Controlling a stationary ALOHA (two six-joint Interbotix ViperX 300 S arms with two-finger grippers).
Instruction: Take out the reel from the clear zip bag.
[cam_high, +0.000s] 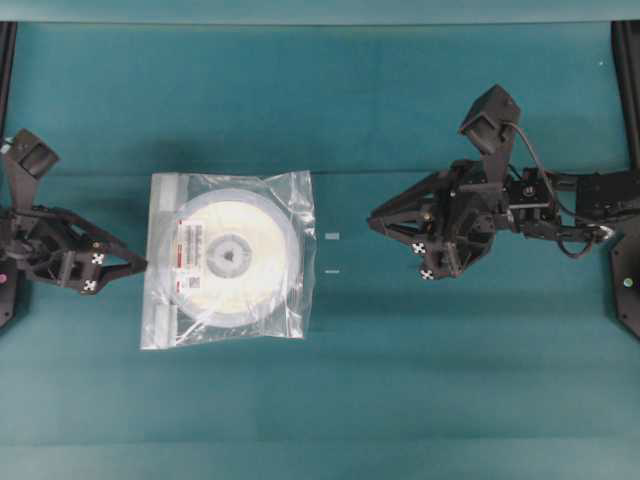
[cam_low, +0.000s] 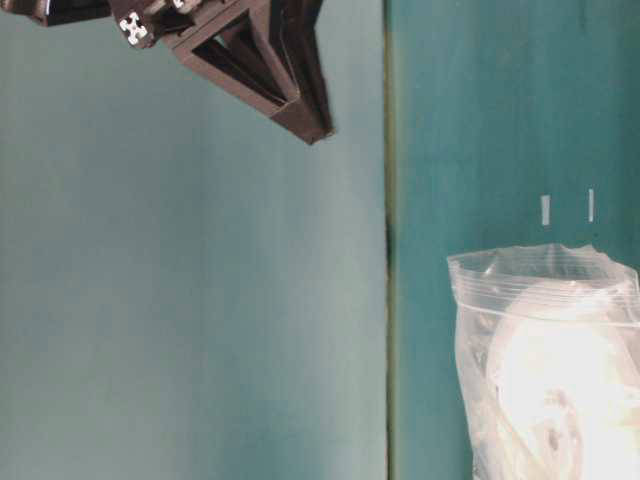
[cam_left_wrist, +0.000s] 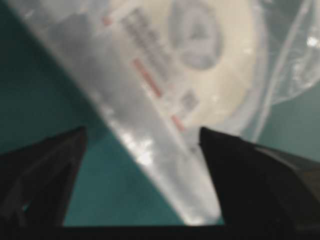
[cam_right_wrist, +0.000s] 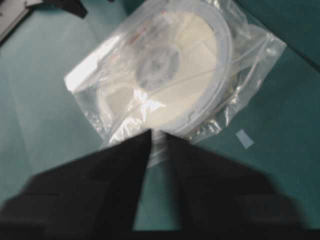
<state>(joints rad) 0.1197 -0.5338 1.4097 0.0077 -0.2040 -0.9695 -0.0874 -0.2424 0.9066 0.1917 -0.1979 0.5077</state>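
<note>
1 clear zip bag (cam_high: 228, 259), 1 reel (cam_high: 236, 257) inside it, flat on the teal table (cam_high: 400, 400), left of centre. 2 small tape marks (cam_high: 333, 253) just right of the bag. Left gripper (cam_high: 140, 265): jaws spread wide, at the bag's left edge, holding nothing. Right gripper (cam_high: 372, 218): narrow gap between jaws, empty, apart from the bag.

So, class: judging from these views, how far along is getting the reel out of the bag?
Nothing looks done: the reel lies fully inside the clear zip bag, flat on the table. Neither the left gripper nor the right gripper holds anything. Gripping the bag and pulling the reel out remain.
</note>
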